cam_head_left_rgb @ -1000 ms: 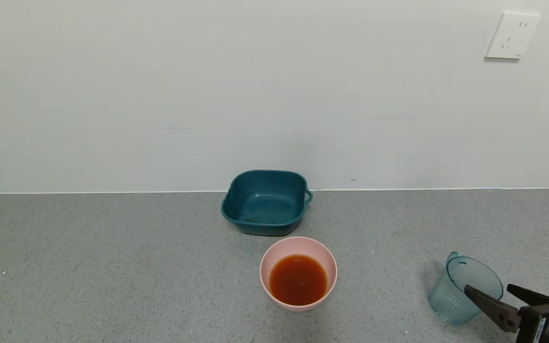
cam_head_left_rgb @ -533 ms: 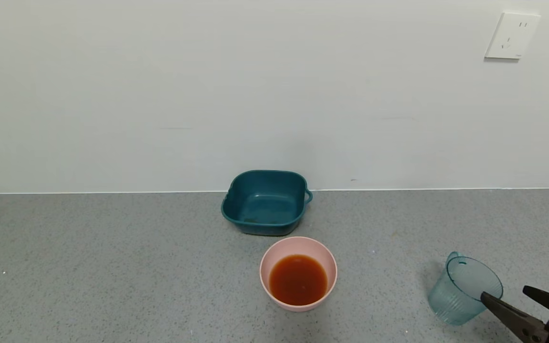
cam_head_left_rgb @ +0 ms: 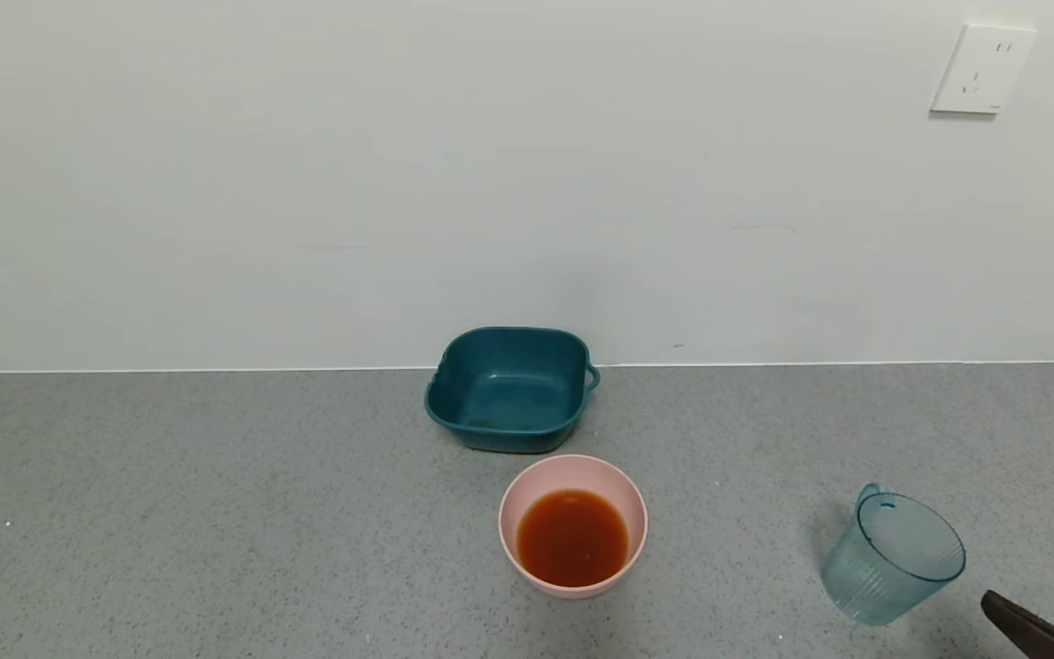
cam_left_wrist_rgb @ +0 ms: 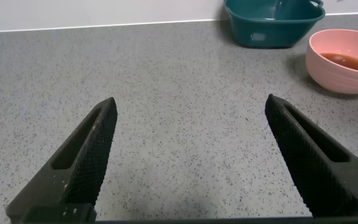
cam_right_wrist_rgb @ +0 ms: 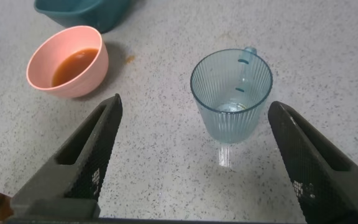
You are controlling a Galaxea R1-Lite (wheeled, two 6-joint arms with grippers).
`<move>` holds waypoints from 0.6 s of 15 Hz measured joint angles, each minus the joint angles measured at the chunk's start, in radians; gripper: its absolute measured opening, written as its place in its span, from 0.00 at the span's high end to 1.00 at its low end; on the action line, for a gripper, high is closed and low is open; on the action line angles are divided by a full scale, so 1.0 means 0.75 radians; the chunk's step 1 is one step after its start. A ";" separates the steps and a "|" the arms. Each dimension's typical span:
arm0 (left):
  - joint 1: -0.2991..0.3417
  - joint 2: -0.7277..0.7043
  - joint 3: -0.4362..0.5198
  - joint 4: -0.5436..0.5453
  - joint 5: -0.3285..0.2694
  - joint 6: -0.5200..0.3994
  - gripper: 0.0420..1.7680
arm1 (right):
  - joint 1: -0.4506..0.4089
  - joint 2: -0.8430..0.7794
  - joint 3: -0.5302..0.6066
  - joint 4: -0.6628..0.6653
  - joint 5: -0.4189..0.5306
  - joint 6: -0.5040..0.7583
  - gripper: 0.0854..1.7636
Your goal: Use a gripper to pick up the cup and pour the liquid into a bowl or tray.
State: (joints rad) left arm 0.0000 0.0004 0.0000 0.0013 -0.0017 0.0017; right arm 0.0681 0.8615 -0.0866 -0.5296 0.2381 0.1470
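On the grey speckled counter, by the white wall:

Cup: the translucent blue-green ribbed cup [cam_head_left_rgb: 893, 558] [cam_right_wrist_rgb: 232, 93] stands upright on the counter [cam_head_left_rgb: 216, 513] at the robot's right, well apart from the bowl. Its small handle points toward the wall. It looks empty apart from a faint trace at the bottom.

Bowl: the pale pink bowl [cam_head_left_rgb: 573, 469] [cam_right_wrist_rgb: 98, 68] [cam_left_wrist_rgb: 319, 62] sits near the middle of the counter, just in front of the dark teal tub [cam_head_left_rgb: 510, 389].

Liquid: reddish-orange liquid [cam_head_left_rgb: 573, 538] [cam_right_wrist_rgb: 73, 65] lies in the pink bowl, filling its lower part.

Right gripper: the right gripper [cam_head_left_rgb: 1044, 609] [cam_right_wrist_rgb: 194, 124] is at the lower right edge of the head view, just beside the cup and not touching it. Its 2 black fingers [cam_right_wrist_rgb: 89, 155] are spread wide and hold nothing; in the wrist view the cup stands between and beyond them.

Left gripper: the left gripper [cam_left_wrist_rgb: 191, 118] hovers well above bare counter, its jaws wide apart and empty, the bowl and tub farther off.

Wall: 1 white socket plate [cam_head_left_rgb: 983, 69] at the upper right.
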 joint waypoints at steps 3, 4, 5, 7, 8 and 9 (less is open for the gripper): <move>0.000 0.000 0.000 0.000 0.000 0.000 0.03 | -0.047 -0.144 -0.011 0.124 0.004 -0.001 0.04; 0.000 0.000 0.000 0.001 0.000 0.000 0.03 | -0.055 -0.193 -0.008 0.166 0.005 -0.001 0.04; 0.000 0.000 0.000 0.000 0.000 0.000 0.03 | -0.060 -0.250 -0.004 0.210 0.007 -0.002 0.04; 0.000 0.000 0.000 0.000 0.000 0.000 0.03 | -0.064 -0.366 0.009 0.264 0.009 -0.002 0.04; 0.000 0.000 0.000 0.000 0.000 0.000 0.03 | -0.064 -0.428 0.022 0.276 0.009 -0.005 0.04; 0.000 0.000 0.000 0.000 0.000 0.000 0.03 | -0.064 -0.482 0.036 0.283 0.009 -0.015 0.04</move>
State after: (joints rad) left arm 0.0000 0.0004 0.0000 0.0013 -0.0017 0.0017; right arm 0.0202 0.5002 -0.0596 -0.3170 0.2449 0.1360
